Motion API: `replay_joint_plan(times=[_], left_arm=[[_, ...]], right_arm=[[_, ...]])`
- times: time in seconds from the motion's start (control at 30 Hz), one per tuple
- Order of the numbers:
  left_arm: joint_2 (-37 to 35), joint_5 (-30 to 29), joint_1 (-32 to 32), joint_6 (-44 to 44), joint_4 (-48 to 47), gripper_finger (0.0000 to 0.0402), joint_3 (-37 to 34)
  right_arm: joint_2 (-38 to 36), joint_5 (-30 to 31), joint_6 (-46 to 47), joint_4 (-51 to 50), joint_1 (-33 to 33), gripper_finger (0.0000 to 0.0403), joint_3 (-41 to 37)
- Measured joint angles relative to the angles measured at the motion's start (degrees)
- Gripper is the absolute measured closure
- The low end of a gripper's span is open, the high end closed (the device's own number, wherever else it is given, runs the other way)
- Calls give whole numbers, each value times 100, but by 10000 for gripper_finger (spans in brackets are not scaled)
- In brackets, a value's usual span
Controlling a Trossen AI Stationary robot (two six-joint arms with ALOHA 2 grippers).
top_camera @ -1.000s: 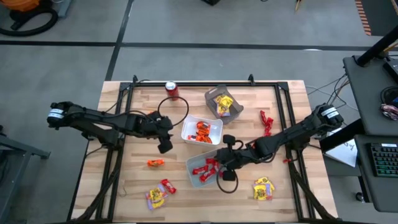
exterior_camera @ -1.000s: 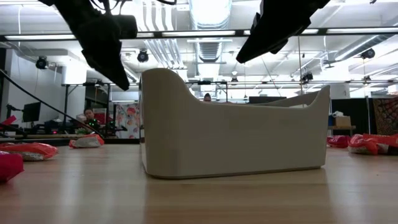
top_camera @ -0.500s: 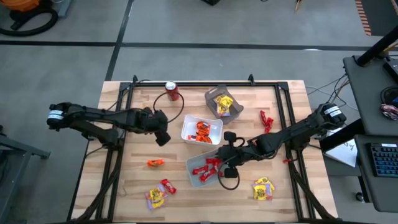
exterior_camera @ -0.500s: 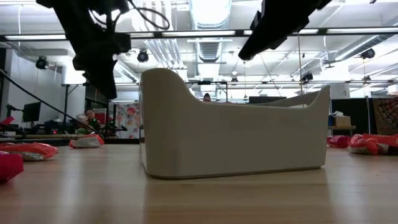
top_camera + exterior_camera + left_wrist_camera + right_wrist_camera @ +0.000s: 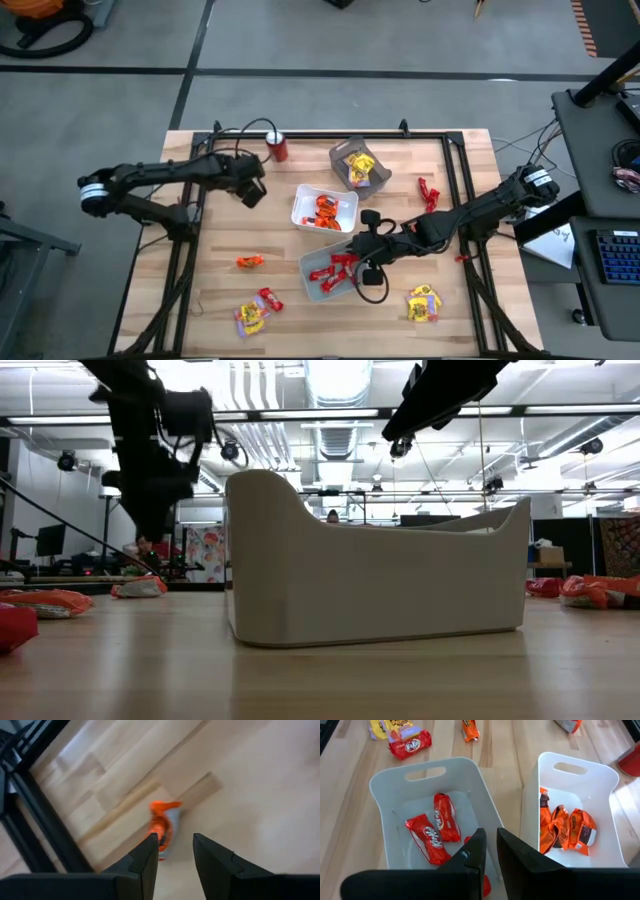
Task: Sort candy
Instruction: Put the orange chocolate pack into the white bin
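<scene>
Wrapped candy lies sorted in three trays: orange candy in the white tray (image 5: 324, 208), red candy in the tray (image 5: 335, 268) (image 5: 434, 820) nearer the front, yellow candy in the grey tray (image 5: 358, 165). Loose candy rests flat on the wood: an orange piece (image 5: 250, 261) (image 5: 162, 827), a red and yellow cluster (image 5: 255, 310), yellow pieces (image 5: 424, 302) and red ones (image 5: 428, 195). My left gripper (image 5: 252, 193) (image 5: 175, 840) hangs open over bare wood at the far left, holding nothing. My right gripper (image 5: 358, 262) (image 5: 490, 837) hovers shut above the red tray's right part.
A red soda can (image 5: 277, 147) stands at the far edge, just beyond my left gripper. Black frame rails (image 5: 190, 260) run along the table's left and right sides. In the low view the red tray's wall (image 5: 375, 570) fills the middle. Bare wood lies front centre.
My left gripper has swung from beside the orange tray toward the table's far edge and slightly left, ending near the soda can, and its wrist has tipped and rolled on the way. My right gripper has stayed over the red tray. No candy has moved.
</scene>
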Motion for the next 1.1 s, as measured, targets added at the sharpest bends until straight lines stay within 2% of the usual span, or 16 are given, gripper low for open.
replay_joint_plan(times=[0.2, 0.5, 0.63, 0.8, 1.1], left_arm=[[607, -7, 374, 497, 236, 272, -112], [1540, -7, 416, 781, 357, 190, -130], [1884, -7, 435, 863, 599, 184, -134], [2106, 3, 427, 1040, 663, 236, -113], [1710, -5, 422, 1034, 569, 389, -141]], right_arm=[[2, -2, 0, 34, 0, 362, 0], [4, -2, 59, 33, 0, 362, 0], [4, -2, 57, 33, 0, 362, 0], [9, -1, 84, 32, 0, 362, 0], [11, 0, 202, 34, 0, 362, -68]])
